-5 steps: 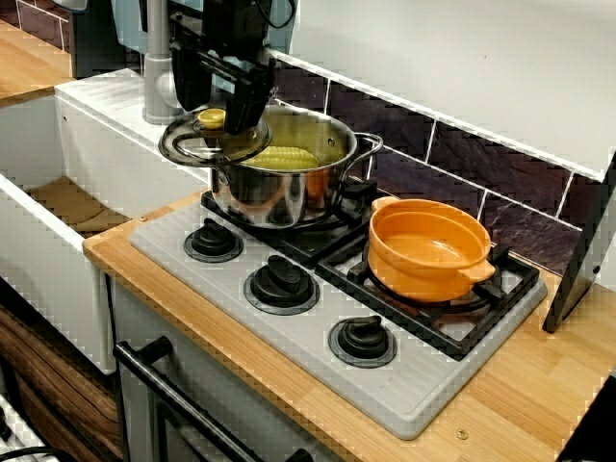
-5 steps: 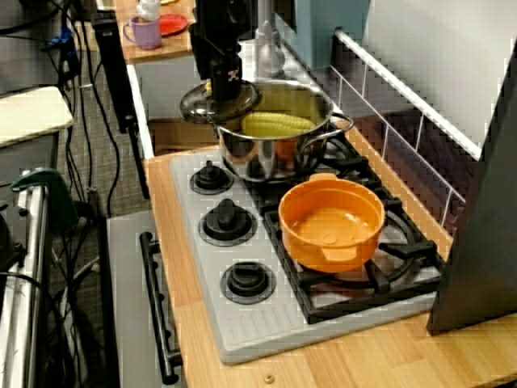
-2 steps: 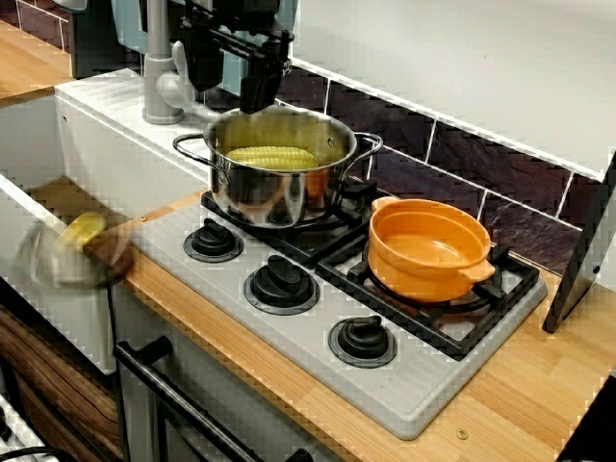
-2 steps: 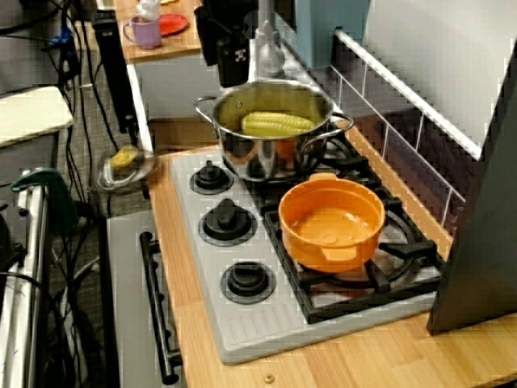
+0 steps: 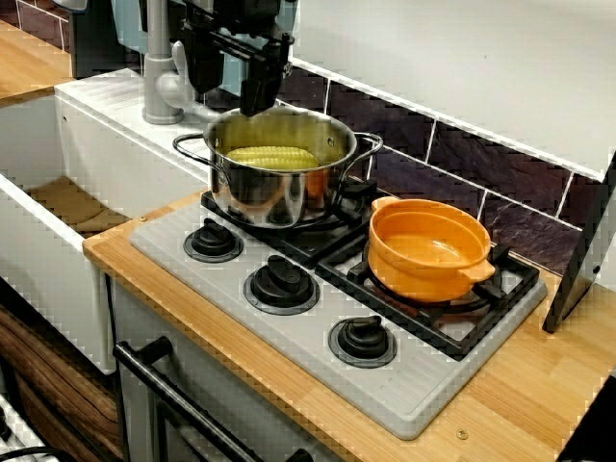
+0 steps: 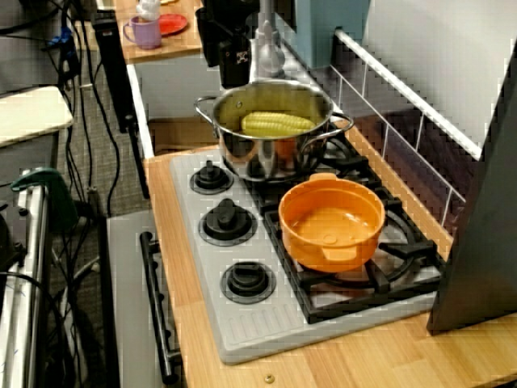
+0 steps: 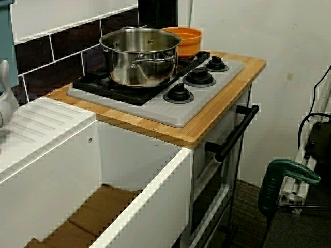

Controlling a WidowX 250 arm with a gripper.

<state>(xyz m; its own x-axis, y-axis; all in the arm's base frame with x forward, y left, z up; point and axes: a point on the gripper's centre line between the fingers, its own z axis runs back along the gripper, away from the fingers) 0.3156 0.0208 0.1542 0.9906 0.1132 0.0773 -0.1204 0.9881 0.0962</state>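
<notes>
A toy kitchen seen in three views: from the front, from high up at the stove's end, and from the sink side.

The robot's black tool (image 5: 234, 82) hangs in the air over the 11 o'clock edge of a steel pot (image 5: 274, 192). Its two fingers (image 5: 260, 91) are spread apart and nothing is between them. The tool does not touch the pot. From the stove's end the tool (image 6: 222, 58) shows the same way, released and empty, just above the pot's far rim.

The steel pot has no lid on it and stands upright on the back burner nearest the sink. A yellow corn cob (image 5: 271, 157) lies on its side inside. In the view from the sink side the pot (image 7: 139, 64) shows one of its side handles, and the tool is out of frame.

At 4 o'clock of the pot, near it but apart, an orange dish (image 5: 423, 252) sits on the next burner. Three black knobs (image 5: 280, 281) line the grey stove top (image 5: 289, 371) at the pot's 6 o'clock. The stove top is set in a wooden counter (image 5: 539, 385). A white sink (image 5: 38, 241) lies at 9 o'clock, with a grey faucet (image 5: 159, 67) behind it.
</notes>
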